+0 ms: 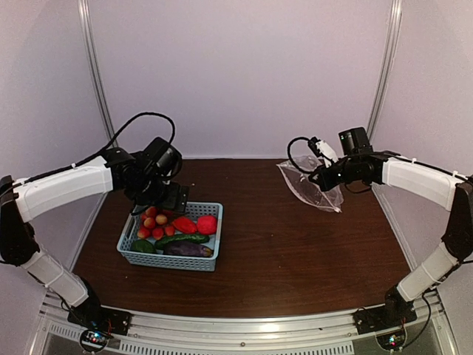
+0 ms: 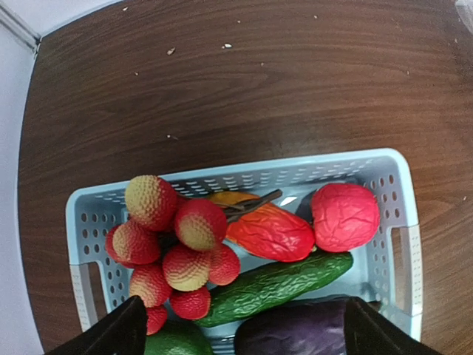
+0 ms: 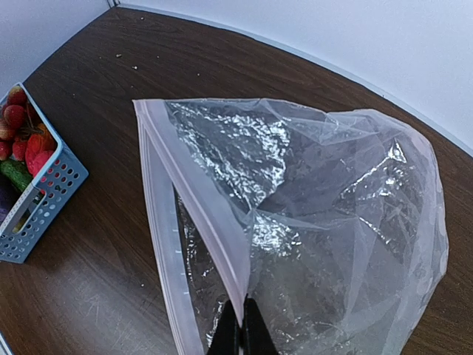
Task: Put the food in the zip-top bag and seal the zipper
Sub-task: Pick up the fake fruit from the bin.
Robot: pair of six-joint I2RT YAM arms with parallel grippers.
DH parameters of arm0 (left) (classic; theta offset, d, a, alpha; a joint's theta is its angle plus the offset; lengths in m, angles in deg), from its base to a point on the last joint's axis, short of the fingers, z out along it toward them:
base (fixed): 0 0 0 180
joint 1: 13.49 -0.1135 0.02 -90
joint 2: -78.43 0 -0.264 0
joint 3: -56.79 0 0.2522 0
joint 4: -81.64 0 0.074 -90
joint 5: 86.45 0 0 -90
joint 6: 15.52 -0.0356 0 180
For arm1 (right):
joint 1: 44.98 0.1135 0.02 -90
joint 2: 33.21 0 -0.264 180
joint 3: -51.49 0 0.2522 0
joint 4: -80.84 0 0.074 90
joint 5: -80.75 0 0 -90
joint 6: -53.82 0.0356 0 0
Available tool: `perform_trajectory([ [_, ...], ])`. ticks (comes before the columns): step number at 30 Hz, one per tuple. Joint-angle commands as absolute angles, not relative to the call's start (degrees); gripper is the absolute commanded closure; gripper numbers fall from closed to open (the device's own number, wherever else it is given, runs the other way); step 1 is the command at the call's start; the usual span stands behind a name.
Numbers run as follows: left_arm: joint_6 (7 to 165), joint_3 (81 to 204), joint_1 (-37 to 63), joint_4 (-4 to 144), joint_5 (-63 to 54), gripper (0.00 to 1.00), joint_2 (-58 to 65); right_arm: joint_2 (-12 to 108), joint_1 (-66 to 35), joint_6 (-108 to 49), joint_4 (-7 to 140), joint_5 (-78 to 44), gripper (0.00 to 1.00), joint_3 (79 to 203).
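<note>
Looking down from the top, the left gripper hangs over the blue basket of food, and the right gripper holds the clear bag, well apart from it. The left wrist view shows its fingers spread wide, holding nothing. The right wrist view shows fingers pinched tight on the bag by its pale zipper.

basket light blue | bag clear | cucumber green | eggplant purple | table brown woodgrain
</note>
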State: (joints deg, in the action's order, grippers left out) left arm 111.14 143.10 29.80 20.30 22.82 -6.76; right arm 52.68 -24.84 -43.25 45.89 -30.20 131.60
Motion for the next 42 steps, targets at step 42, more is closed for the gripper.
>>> perform_trajectory([
  [42,103.5,150.8,29.1,34.4,2.6,0.36,-32.0,53.2,-25.0,-45.0,39.6,-32.8,1.00,134.9],
])
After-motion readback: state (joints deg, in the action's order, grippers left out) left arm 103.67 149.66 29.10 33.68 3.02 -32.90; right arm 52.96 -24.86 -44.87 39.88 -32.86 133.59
